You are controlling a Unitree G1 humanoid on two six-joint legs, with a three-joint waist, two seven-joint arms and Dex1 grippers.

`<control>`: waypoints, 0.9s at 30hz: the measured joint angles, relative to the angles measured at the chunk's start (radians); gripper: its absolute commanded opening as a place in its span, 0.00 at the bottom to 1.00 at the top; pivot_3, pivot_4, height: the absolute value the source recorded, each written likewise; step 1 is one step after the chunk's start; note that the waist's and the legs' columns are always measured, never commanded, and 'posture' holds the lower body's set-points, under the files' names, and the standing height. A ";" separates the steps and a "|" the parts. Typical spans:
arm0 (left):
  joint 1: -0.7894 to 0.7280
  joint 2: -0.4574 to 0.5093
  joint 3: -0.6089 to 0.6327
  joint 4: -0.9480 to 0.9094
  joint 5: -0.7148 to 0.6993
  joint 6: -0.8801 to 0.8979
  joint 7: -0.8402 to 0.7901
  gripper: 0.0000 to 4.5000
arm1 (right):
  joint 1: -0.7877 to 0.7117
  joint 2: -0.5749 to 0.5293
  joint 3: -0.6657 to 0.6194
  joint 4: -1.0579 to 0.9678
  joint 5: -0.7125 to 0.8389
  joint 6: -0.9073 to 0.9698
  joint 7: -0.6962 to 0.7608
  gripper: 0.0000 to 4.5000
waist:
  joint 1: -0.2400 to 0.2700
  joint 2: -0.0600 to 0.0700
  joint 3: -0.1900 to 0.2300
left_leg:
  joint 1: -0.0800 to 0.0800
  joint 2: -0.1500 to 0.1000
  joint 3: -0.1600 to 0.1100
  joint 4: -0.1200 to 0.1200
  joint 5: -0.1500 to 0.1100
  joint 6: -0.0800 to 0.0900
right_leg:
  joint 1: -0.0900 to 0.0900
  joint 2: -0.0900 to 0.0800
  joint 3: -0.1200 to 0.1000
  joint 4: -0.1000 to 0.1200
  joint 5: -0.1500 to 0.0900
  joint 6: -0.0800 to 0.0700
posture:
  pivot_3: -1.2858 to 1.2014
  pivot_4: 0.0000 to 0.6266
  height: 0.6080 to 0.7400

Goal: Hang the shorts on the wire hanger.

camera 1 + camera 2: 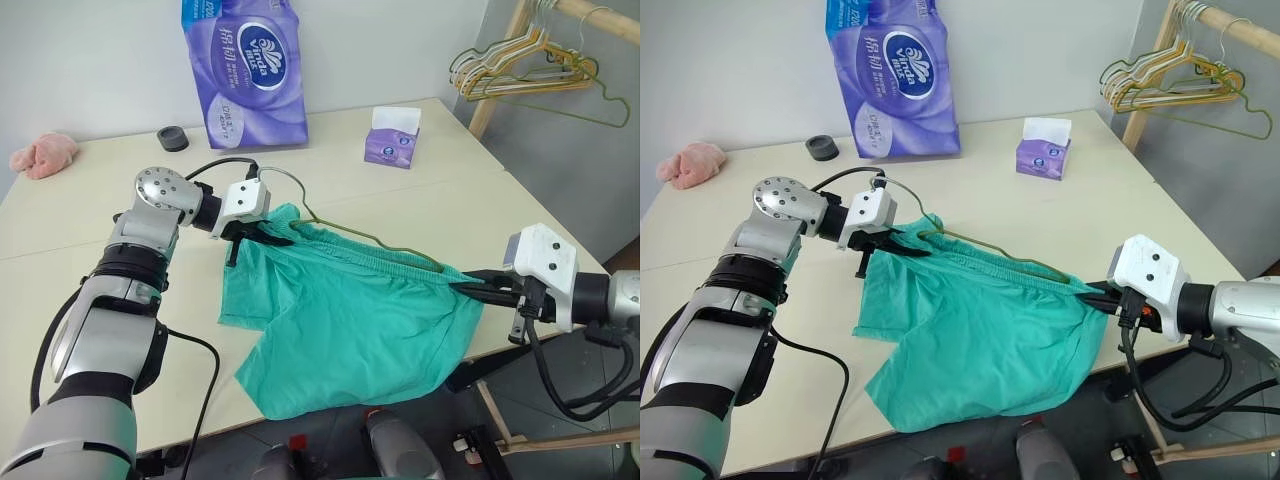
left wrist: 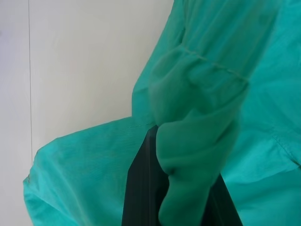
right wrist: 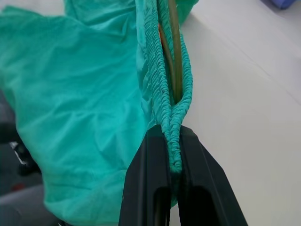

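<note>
The teal-green shorts (image 1: 345, 320) hang stretched by their waistband between my two grippers, above the table's front edge, legs drooping toward the table and past its edge. My left gripper (image 1: 268, 236) is shut on the waistband's left end; its wrist view shows fabric (image 2: 197, 155) bunched between the black fingers (image 2: 141, 188). My right gripper (image 1: 470, 287) is shut on the waistband's right end (image 3: 174, 141). The olive wire hanger (image 1: 385, 243) runs inside the waistband, its hook (image 1: 285, 180) rising next to the left gripper. The wire (image 3: 176, 61) shows between the gathered elastic folds.
On the cream table (image 1: 90, 200) stand a purple tissue pack (image 1: 245, 65), a small purple tissue box (image 1: 392, 138), a black round cap (image 1: 173, 138) and a pink cloth lump (image 1: 43, 155). A wooden rail with several hangers (image 1: 530, 65) stands at the back right.
</note>
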 measured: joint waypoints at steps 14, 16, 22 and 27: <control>0.003 -0.010 0.000 -0.009 0.035 -0.063 0.027 0.00 | 0.083 0.029 -0.078 0.028 -0.040 -0.068 0.087 0.00 | 0.031 0.000 0.001 | 0.000 0.000 0.000 0.000 0.000 0.000 | 0.000 0.001 0.000 0.001 0.000 0.000 | 0.40 0.21 1.00; 0.003 -0.010 -0.001 -0.017 0.034 -0.075 0.031 0.00 | 0.085 0.021 -0.119 0.029 -0.035 -0.069 0.104 0.00 | 0.031 0.000 0.001 | 0.001 0.001 0.000 0.000 0.000 0.000 | 0.001 0.001 0.000 0.001 0.000 0.000 | 0.40 0.21 1.00; 0.002 -0.008 -0.008 -0.005 0.046 -0.110 0.070 0.00 | 0.018 0.014 -0.128 0.026 0.030 -0.020 0.102 0.00 | 0.031 0.000 0.001 | 0.001 0.001 0.000 0.000 0.000 0.000 | 0.001 0.001 0.000 0.001 0.000 0.000 | 0.40 0.21 1.00; -0.019 -0.002 -0.010 0.019 0.067 -0.124 0.100 0.00 | -0.131 -0.007 -0.060 0.039 0.055 0.005 0.080 0.00 | 0.029 0.000 0.002 | 0.001 0.001 0.000 0.000 0.000 0.000 | 0.001 0.001 0.001 0.001 0.000 0.000 | 0.40 0.21 1.00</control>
